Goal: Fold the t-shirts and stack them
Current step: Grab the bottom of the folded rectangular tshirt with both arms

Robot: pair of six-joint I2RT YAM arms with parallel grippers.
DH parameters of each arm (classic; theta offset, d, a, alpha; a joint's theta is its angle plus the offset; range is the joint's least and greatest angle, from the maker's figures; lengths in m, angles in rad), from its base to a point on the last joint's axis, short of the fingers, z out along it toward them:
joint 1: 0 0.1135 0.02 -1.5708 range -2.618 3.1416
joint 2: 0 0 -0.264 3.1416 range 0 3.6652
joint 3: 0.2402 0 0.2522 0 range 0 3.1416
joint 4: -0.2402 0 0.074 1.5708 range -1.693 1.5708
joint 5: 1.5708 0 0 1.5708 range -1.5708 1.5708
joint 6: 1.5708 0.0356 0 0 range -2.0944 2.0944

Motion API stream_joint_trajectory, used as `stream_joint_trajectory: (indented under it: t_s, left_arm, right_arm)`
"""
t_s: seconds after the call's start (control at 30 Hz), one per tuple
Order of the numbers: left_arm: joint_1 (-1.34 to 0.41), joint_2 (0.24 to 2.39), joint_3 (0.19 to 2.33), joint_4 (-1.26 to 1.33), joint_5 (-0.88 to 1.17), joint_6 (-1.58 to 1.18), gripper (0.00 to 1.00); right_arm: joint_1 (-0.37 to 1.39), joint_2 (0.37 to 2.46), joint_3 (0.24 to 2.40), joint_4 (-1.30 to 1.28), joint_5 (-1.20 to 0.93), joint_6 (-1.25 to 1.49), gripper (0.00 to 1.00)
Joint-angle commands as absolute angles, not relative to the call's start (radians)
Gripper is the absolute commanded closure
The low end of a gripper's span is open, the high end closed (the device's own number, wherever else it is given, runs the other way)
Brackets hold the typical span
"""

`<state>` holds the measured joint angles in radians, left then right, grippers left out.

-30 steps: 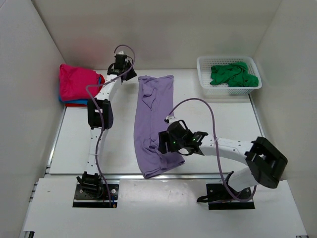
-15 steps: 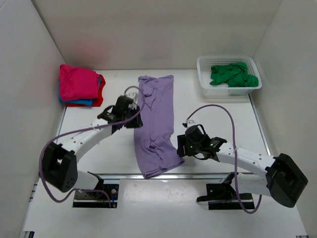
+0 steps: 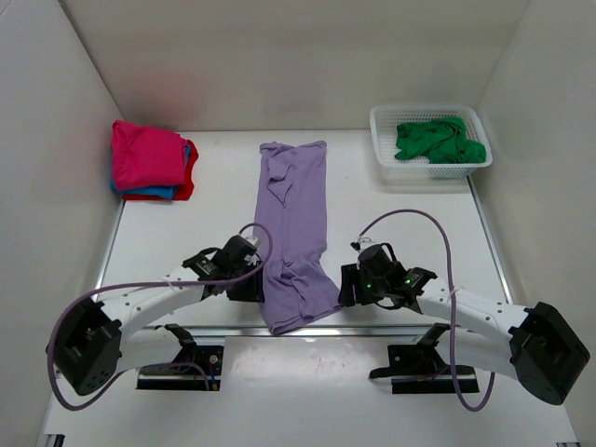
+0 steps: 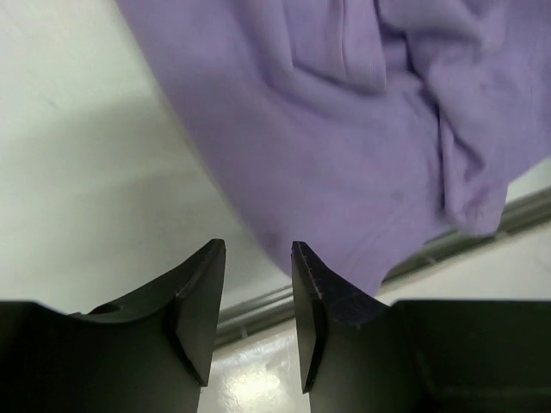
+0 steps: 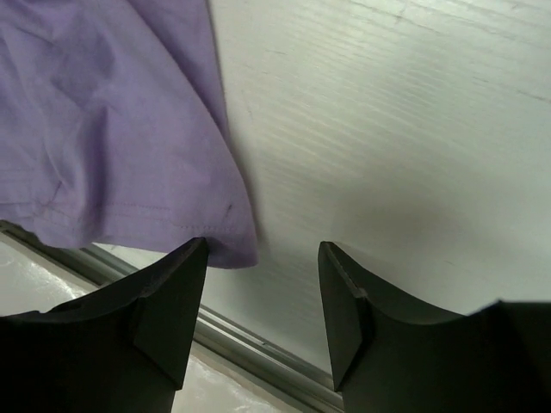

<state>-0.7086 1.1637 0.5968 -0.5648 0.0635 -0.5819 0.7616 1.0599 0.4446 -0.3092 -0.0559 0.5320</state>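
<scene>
top external shows left gripper and right gripper parted, empty, flanking the lilac t-shirt.

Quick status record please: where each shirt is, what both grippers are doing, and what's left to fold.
lilac shirt: folded into a long strip, mid-table, near end reaching over the front edge
left gripper: open, empty, at the strip's left edge by its near end
right gripper: open, empty, beside the strip's near right corner
stack: magenta shirt on top, blue shirt and red shirt under it, far left
basket: far right, holds crumpled green shirt
left to do: lilac crosswise folds; green not folded
</scene>
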Motion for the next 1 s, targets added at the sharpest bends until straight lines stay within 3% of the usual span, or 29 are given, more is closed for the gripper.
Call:
stream_joint_trajectory:
  t_s: [0.0, 0.67, 0.7, 0.73, 0.77, 0.83, 0.9, 0.97]
  left_arm:
    - [-0.738, 1.092, 0.548, -0.555, 0.098, -0.666, 0.52]
    - [-0.925, 1.101, 0.43, -0.423, 0.166, -0.848, 0.48]
    - [-0.931, 1.109, 0.42, -0.41, 0.173, -0.853, 0.5]
    - [-0.933, 1.112, 0.417, -0.403, 0.173, -0.847, 0.63]
    - [-0.928, 1.121, 0.417, -0.4, 0.175, -0.853, 0.83]
    - [-0.93, 1.126, 0.405, -0.405, 0.167, -0.847, 0.88]
    - [-0.93, 1.117, 0.411, -0.42, 0.149, -0.842, 1.0]
    - [-0.925, 1.092, 0.41, -0.471, 0.138, -0.842, 1.0]
  right_arm:
    - [0.788, 1.077, 0.452, -0.261, -0.063, 0.574, 0.48]
    - [0.885, 1.21, 0.503, -0.262, -0.078, 0.646, 0.59]
    - [0.896, 1.222, 0.505, -0.258, -0.083, 0.643, 0.69]
    - [0.902, 1.224, 0.5, -0.259, -0.086, 0.646, 0.94]
    - [0.908, 1.235, 0.509, -0.264, -0.092, 0.649, 1.0]
    - [0.943, 1.252, 0.525, -0.29, -0.091, 0.655, 1.0]
    - [0.962, 1.244, 0.544, -0.32, -0.08, 0.655, 1.0]
    - [0.992, 1.239, 0.56, -0.353, -0.063, 0.672, 1.0]
